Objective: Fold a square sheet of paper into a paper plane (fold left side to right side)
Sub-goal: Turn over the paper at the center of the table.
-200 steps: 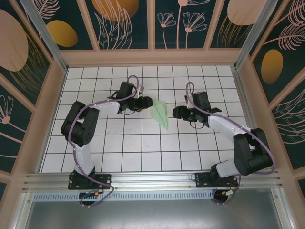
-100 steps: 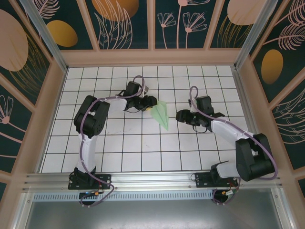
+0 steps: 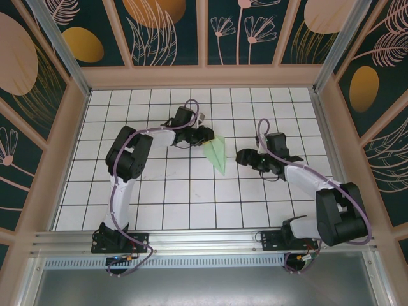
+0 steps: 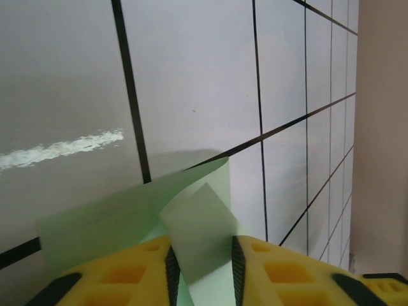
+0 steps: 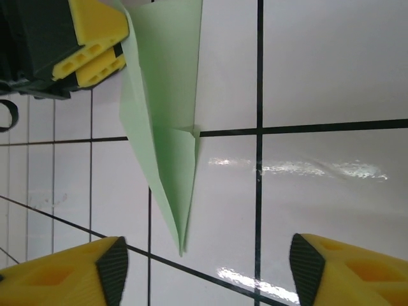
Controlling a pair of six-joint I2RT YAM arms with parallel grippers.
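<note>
The pale green paper plane [image 3: 217, 153] lies near the middle of the white grid table [image 3: 166, 204], its tip toward the near edge; the left gripper [image 3: 206, 135] meets its wide far end; the right gripper [image 3: 241, 156] sits just right of it, apart.

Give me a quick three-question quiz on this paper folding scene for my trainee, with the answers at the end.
1. True or false: the right gripper is clamped on the paper plane.
2. Which part of the paper plane does the left gripper pinch? A the wide tail end; B the sharp tip; C nothing.
3. Fill in: the paper plane's sharp tip lies nearest the ___ gripper.
Key: 1 false, its jaws stand open; 2 C; 3 right.
</note>
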